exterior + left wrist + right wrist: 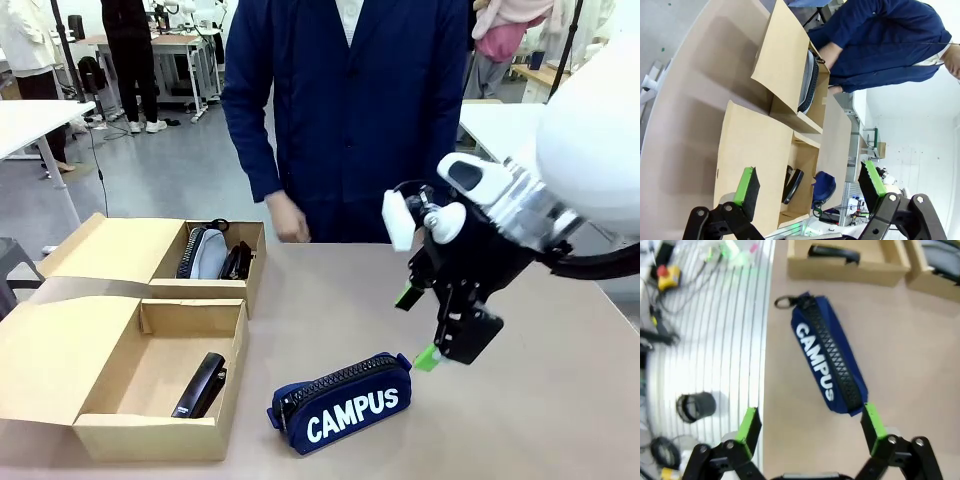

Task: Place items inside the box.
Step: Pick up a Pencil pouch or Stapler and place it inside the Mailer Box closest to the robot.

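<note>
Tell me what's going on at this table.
The robot's right hand hangs open near one end of the navy CAMPUS pencil case, which lies on the table outside the box. The black stapler already lies inside that box. The left hand is open and empty. A person stands at the far side.
</note>
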Controlling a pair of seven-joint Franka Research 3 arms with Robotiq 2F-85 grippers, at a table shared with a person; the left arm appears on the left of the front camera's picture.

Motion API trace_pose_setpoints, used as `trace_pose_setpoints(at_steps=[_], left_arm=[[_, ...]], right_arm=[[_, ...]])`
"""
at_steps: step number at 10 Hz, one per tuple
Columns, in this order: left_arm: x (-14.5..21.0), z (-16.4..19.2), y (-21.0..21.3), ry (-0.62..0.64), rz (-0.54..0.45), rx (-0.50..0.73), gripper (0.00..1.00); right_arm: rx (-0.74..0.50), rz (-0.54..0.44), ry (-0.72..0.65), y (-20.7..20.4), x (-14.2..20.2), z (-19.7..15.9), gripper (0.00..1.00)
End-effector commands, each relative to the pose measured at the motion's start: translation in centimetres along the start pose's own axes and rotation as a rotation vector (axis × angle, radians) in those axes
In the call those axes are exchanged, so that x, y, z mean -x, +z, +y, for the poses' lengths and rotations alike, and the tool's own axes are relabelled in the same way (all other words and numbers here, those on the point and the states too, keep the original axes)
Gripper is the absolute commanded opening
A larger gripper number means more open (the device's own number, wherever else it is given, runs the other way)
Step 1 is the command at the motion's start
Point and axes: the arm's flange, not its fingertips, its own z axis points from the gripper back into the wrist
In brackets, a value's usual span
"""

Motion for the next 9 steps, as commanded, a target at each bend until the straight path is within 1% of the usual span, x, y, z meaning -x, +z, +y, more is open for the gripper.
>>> trace_pose_setpoints(at_steps=[1,2,3,5,6,9], left_arm=[[0.2,0.1,-0.1,-0.017,-0.007,0.027,1.00],[0.2,0.1,-0.1,-0.017,-0.007,0.027,1.00],[0.2,0.1,-0.1,-0.017,-0.007,0.027,1.00],[0.2,0.1,-0.1,-0.017,-0.007,0.027,1.00],[0.2,0.1,-0.1,-0.017,-0.007,0.027,1.00],[0.2,0.1,-0.1,-0.017,-0.007,0.027,1.00]], right_arm=[[-0.044,0.117,0.079,-3.8,-3.0,-1.1,1.00],[-0.045,0.150,0.084,-5.3,-3.7,-1.6,1.00],[-0.042,0.203,0.088,-6.9,-4.3,-2.1,1.00],[-0.039,0.293,0.088,-10.3,-4.8,-3.4,1.00],[-0.063,0.314,0.095,-11.7,-5.0,-3.9,1.00],[-0.022,0.389,0.117,-15.0,-5.6,-4.7,1.00]])
